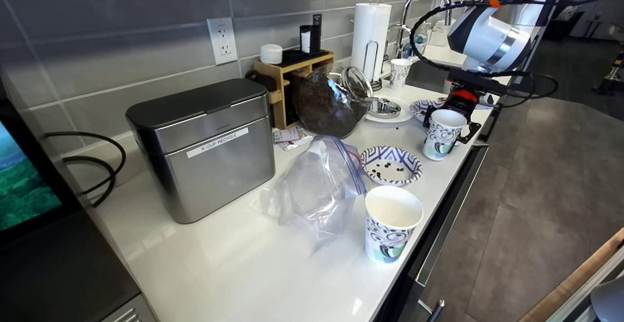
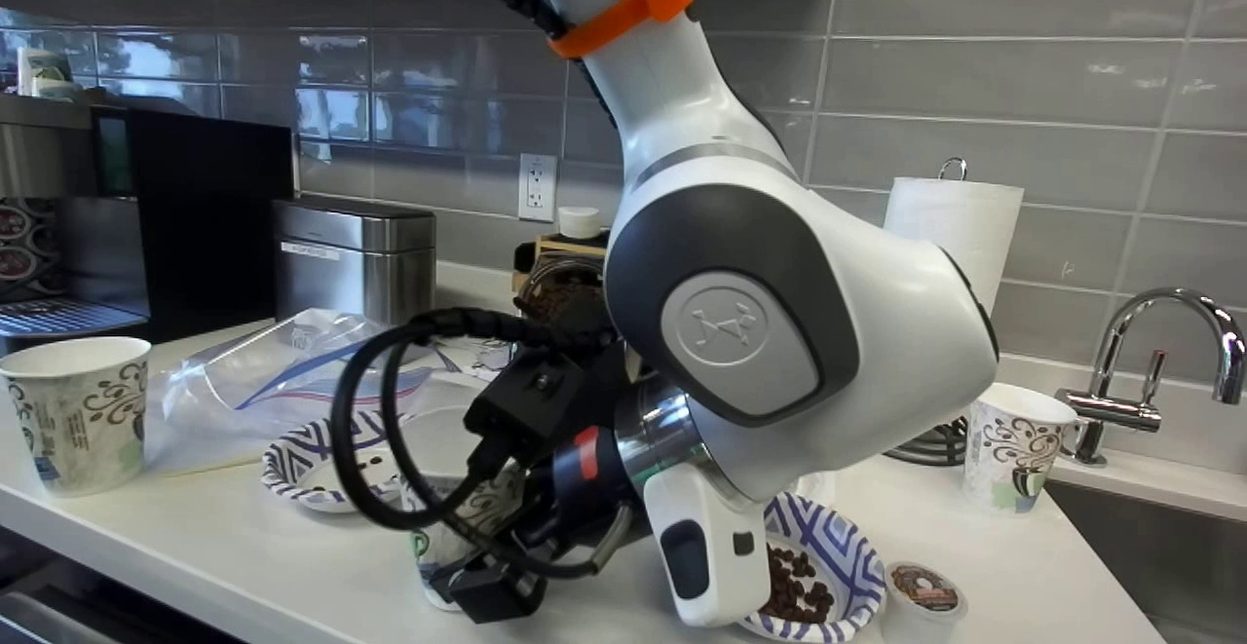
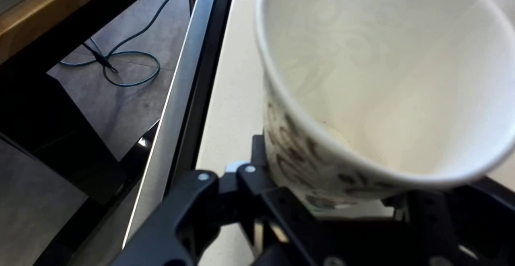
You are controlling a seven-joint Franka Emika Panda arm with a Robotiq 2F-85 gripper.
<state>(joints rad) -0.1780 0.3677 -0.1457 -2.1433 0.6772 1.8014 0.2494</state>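
A cup (image 3: 374, 81) with a swirl print is held close to the front edge of the counter (image 1: 243, 268). It is pinched between the jaws of the gripper (image 1: 443, 132), which are set wide across it, and a finger (image 3: 258, 149) is seen against its side in the wrist view; whether its base is resting on the counter cannot be told. Near it, toward the end away from the sink (image 2: 1140, 532), a patterned bowl (image 1: 392, 151) is placed with a few dark beans (image 1: 376, 173) in it. Nearer the sink end is set a second bowl (image 2: 846, 542), in which more beans are gathered, beside a pod (image 2: 925, 587) with a printed top too small to be read. A second cup (image 2: 78, 420) is stood by the front edge, its small print being too blurred to be made out in an exterior view. A third cup (image 2: 1018, 439) is stood beside the sink, near a paper roll (image 2: 950, 235). Between the second cup and a steel bin (image 1: 229, 171) is laid a clear zip bag (image 1: 317, 190); on the bin a white label (image 1: 217, 142) is borne, on which "K-CUP RECYCLE" can be read. By the back edge a tilted jar (image 1: 324, 103) is rested near a wooden rack (image 1: 280, 85). On the arm (image 2: 896, 342) a pale disc (image 2: 697, 332) is marked with a line emblem.
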